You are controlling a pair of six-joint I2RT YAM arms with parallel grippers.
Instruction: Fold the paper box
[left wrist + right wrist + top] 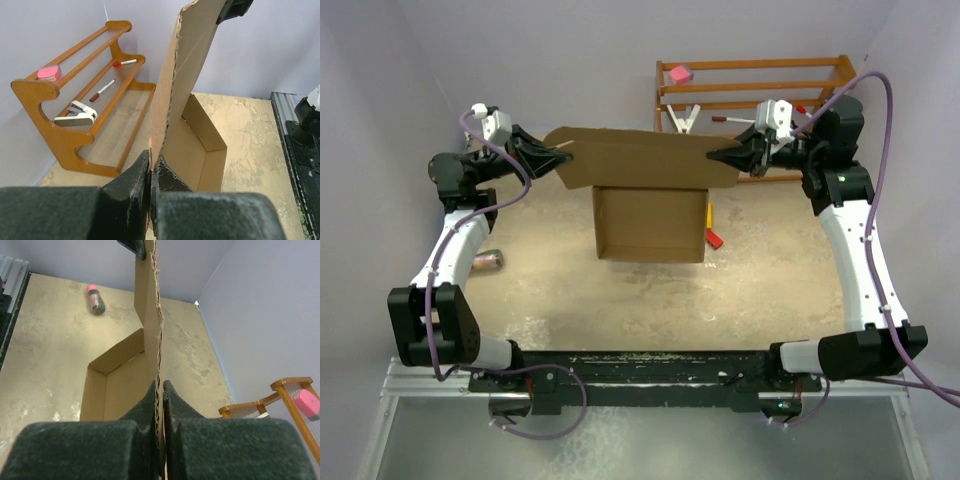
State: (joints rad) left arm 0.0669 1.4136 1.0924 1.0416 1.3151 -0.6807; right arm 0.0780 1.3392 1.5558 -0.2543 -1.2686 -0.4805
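Left gripper (150,167) and right gripper (160,390) each pinch tight on one end of the raised lid (640,158) of the paper box (650,222), which sits toward the tabletop's (620,300) far edge. Lowering both ends together should avoid twisting.

The paper box (650,222) sits in the middle of the bench (770,290), its rear flap (640,158) standing up along the far side. The left end effector (563,155) clamps the flap's left end, the right end effector (712,155) its right end. A rack (760,66) stands behind, to the right. A small bottle (488,260) lies left of the box, small blocks (713,238) just right of it
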